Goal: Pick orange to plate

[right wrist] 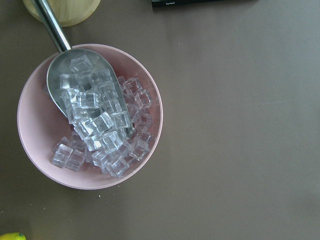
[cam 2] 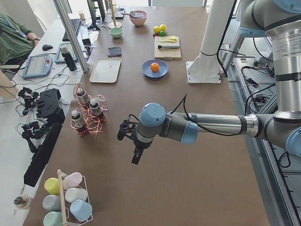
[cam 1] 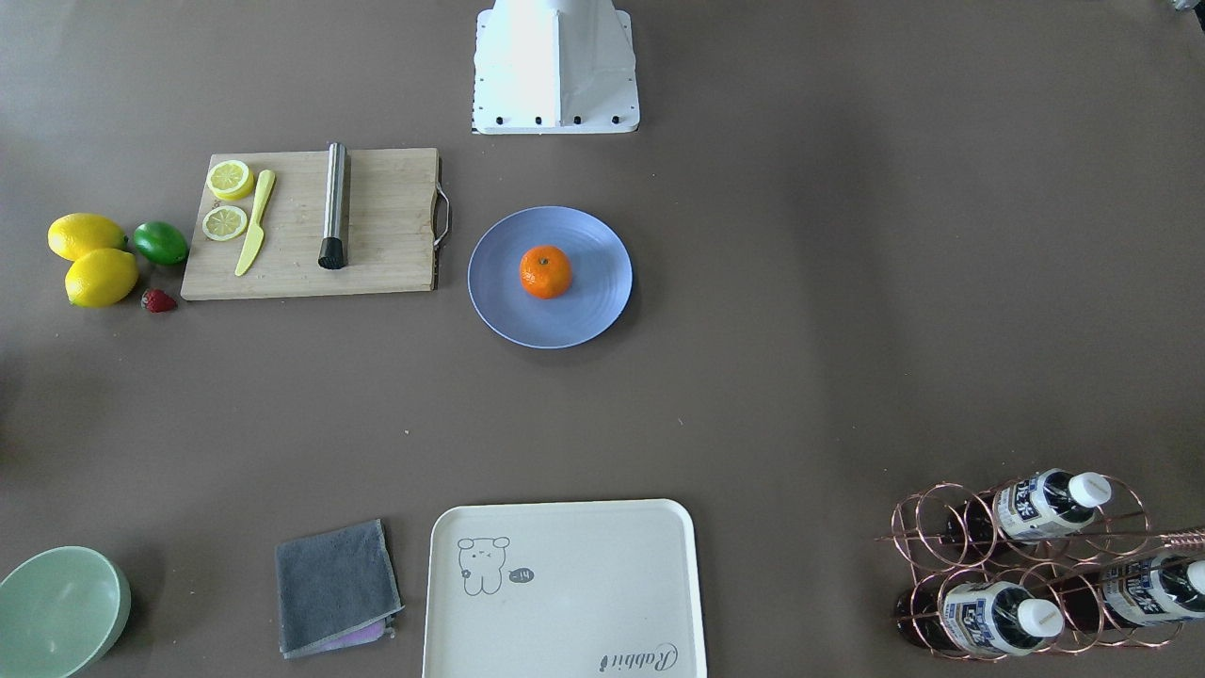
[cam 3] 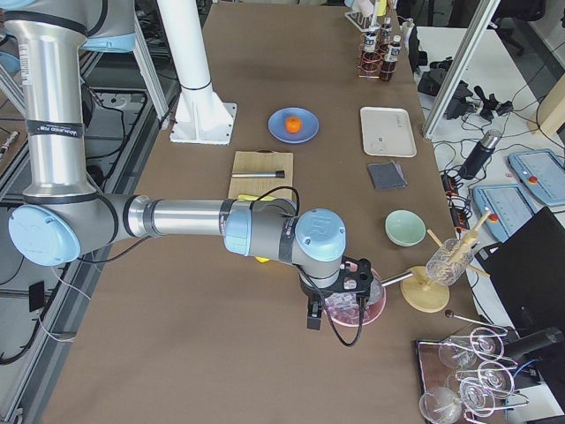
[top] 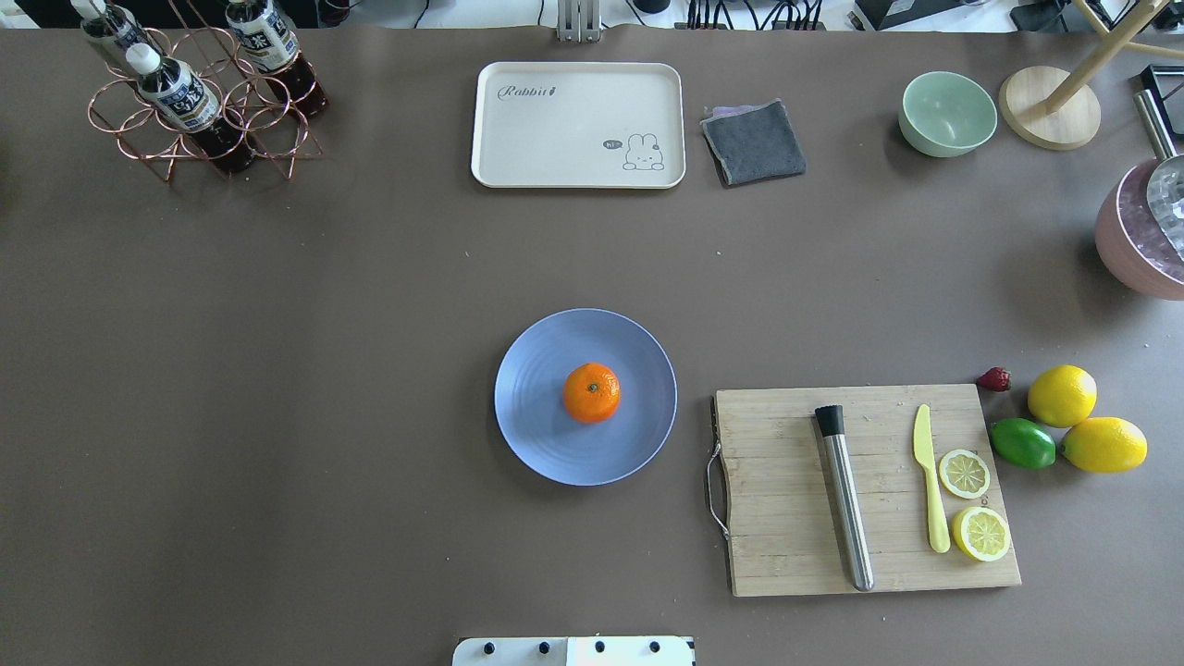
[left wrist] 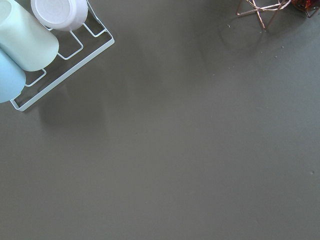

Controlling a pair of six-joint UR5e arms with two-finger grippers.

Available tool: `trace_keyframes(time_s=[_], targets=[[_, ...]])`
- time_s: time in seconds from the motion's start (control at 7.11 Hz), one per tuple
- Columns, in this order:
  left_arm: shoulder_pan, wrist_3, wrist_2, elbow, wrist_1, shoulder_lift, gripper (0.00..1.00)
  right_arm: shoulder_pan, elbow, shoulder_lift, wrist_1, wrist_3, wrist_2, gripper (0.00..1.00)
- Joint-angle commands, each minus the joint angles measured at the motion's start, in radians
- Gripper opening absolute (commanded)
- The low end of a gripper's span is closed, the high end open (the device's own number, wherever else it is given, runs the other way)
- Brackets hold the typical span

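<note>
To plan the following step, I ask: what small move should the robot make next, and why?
Probably none: the orange already rests near the middle of the plate, and the left arm and right arm hang over the table's ends, far from it. I would hold them there and count the task done.

The 2 arms stretch out level above opposite ends of the surface, the left claw [cam 2: 133, 149] and right claw [cam 3: 337, 287] pointing down. Their finger spacing is wide.
</note>
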Motion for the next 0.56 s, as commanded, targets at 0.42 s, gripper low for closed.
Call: trace_keyframes(time_s=[0.42], targets=[[-0.001,0.000,0.003,0.003,-0.014,-0.007,0.98,-0.001,-0.001,0.000,0.000,0.000,0.001,1.00]])
